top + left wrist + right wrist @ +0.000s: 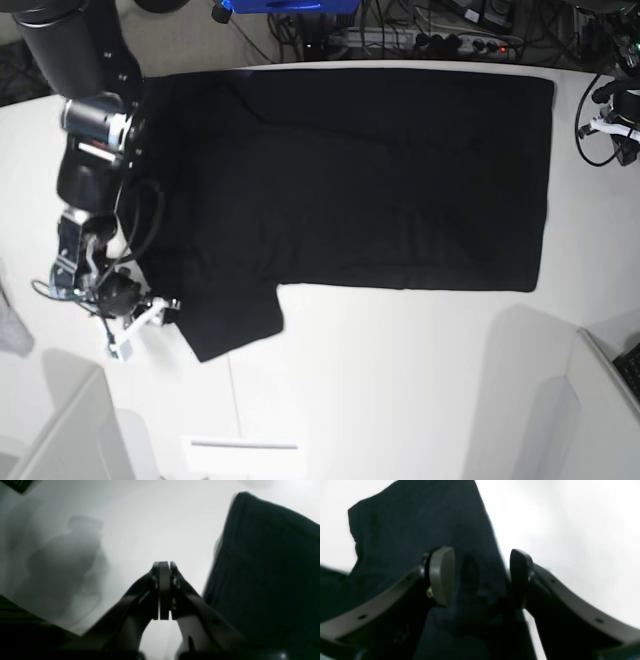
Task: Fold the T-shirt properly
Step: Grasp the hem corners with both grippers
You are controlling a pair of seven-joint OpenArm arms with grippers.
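The black T-shirt (370, 180) lies spread flat, plain side up, across the far half of the white table (400, 400). One short sleeve (230, 320) points toward the front left. My right gripper (145, 320) is open at that sleeve's left edge. In the right wrist view the right gripper (481, 576) is low over the shirt (420, 530), with the cloth's edge running between the two fingers. My left gripper (163, 566) is shut and empty over bare table, with the shirt's edge (262, 567) to its right. I cannot make it out surely in the base view.
A pale grey cloth scrap (12, 330) lies at the left edge. Cables and a power strip (450, 40) run behind the table. More cables (605, 125) hang at the right edge. A raised white panel (610, 400) stands at the front right.
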